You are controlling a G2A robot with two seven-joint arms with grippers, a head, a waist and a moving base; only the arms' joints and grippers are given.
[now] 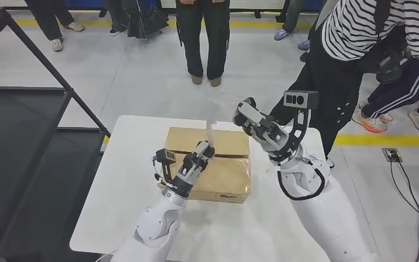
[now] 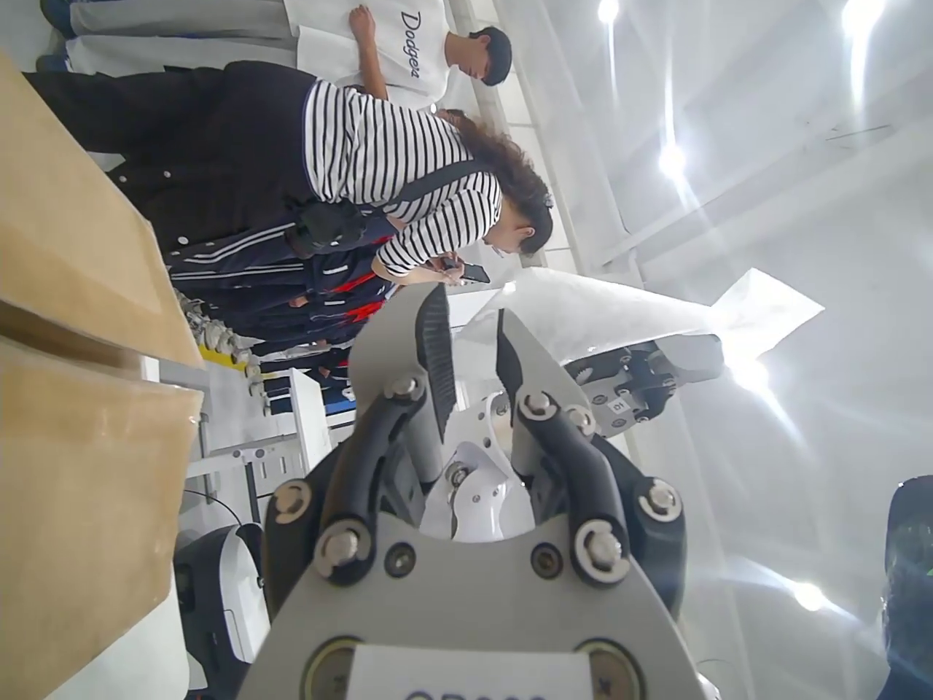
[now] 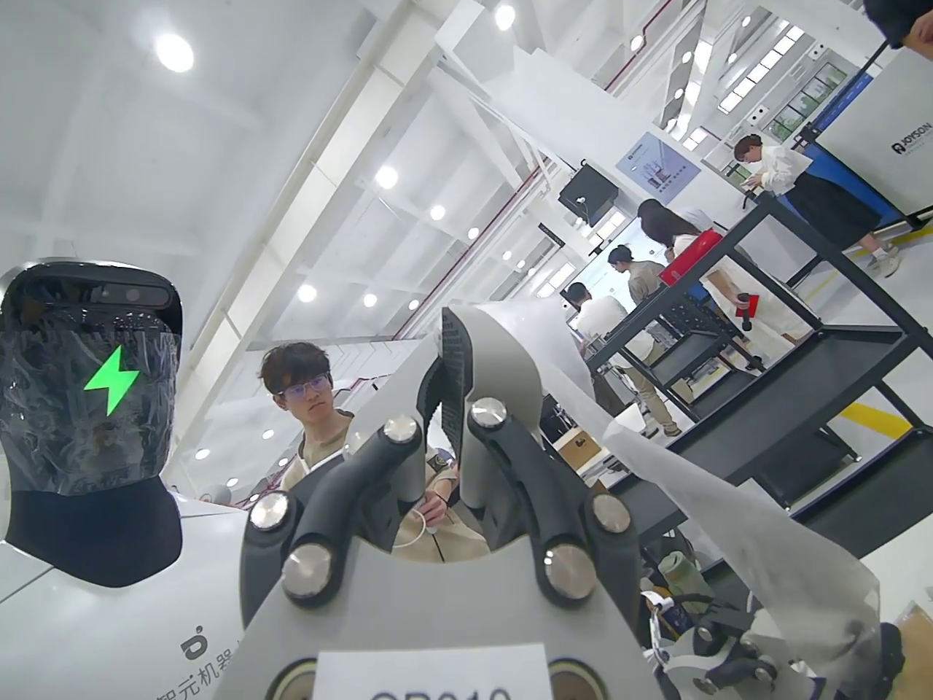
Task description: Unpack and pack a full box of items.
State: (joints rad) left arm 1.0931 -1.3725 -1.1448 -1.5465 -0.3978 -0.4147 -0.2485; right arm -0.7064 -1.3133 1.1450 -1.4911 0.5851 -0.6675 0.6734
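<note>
Top view has the cardboard box [image 1: 216, 180] lying flat at the middle of the table [image 1: 124, 196], nearer its far edge, its flaps down with a seam across the lid. Above that seam a thin white sheet [image 1: 209, 131] stands up in the air. Its upper end is pinched between the pressed-together fingers of the right gripper [image 1: 241, 112], raised above the box's far right corner. Its lower end hangs at the left gripper [image 1: 204, 152], which hovers just over the lid. The left wrist view shows that gripper's jaws a little apart, the sheet brushing one fingertip, not clamped.

The step looks like carrying this wrapping clear of the box. To do it well, the right pinch should hold firm and rise gently, since so flimsy a sheet could tear or sag back onto the lid. The left gripper should either close on the loose end or back well away before the sheet is laid on bare table toward the right edge.
</note>
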